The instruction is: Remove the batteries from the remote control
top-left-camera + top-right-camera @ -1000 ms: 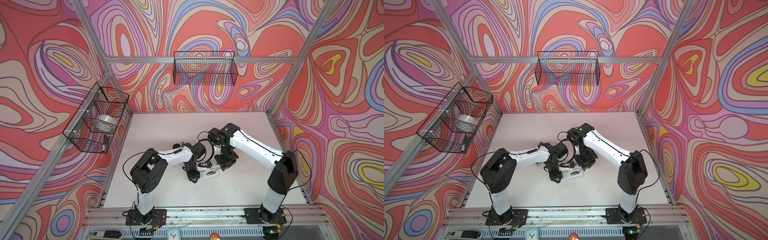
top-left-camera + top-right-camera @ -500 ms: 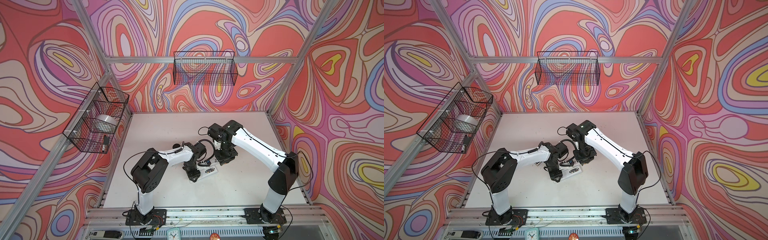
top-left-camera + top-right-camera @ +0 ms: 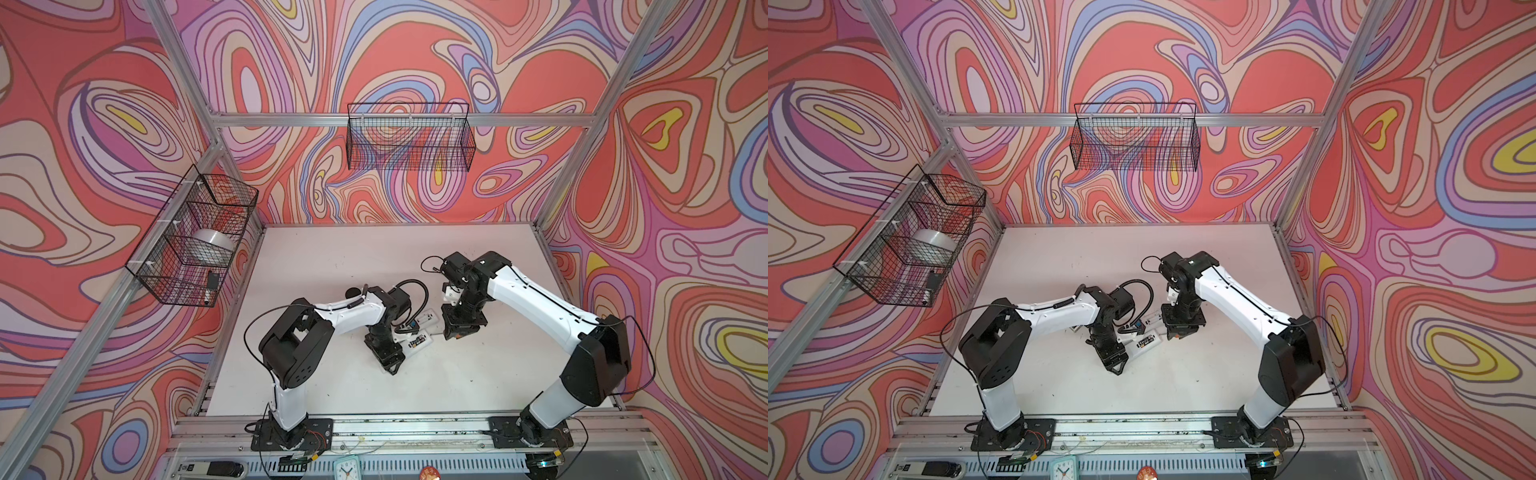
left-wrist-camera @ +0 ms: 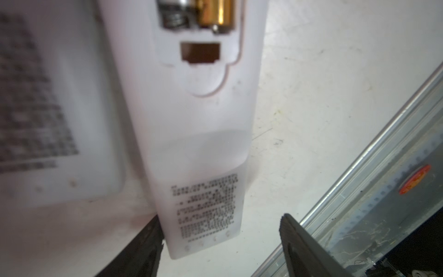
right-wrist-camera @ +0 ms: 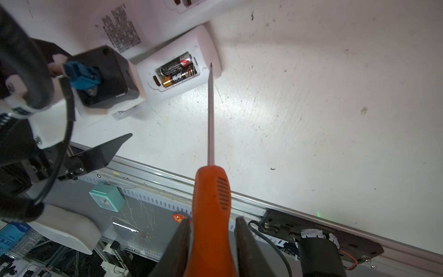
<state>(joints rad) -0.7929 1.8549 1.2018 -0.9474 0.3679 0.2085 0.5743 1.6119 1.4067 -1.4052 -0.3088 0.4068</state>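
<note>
A white remote control point(image 5: 182, 84) point(image 3: 417, 341) point(image 3: 1144, 343) lies face down on the table, its battery bay open with two black batteries point(image 5: 177, 70) side by side; one gold end point(image 4: 215, 12) shows in the left wrist view. My left gripper point(image 4: 223, 239) point(image 3: 390, 361) is open around the remote's printed end point(image 4: 206, 203); one finger point(image 4: 148, 247) touches it and the other stands clear. My right gripper point(image 5: 212, 221) point(image 3: 457, 328) is shut on an orange screwdriver point(image 5: 211, 191), whose tip point(image 5: 211, 66) hovers beside the remote's rounded end.
A second white remote point(image 4: 48, 108) point(image 3: 428, 319) lies right beside the first. The table's aluminium front rail point(image 5: 239, 191) runs close by, with a mint clock point(image 5: 106, 196) beyond it. Wire baskets hang on the back wall point(image 3: 409, 137) and the left wall point(image 3: 191, 237).
My left gripper has opened, so one finger now stands off the remote's end. The right arm has turned a little with the screwdriver.
</note>
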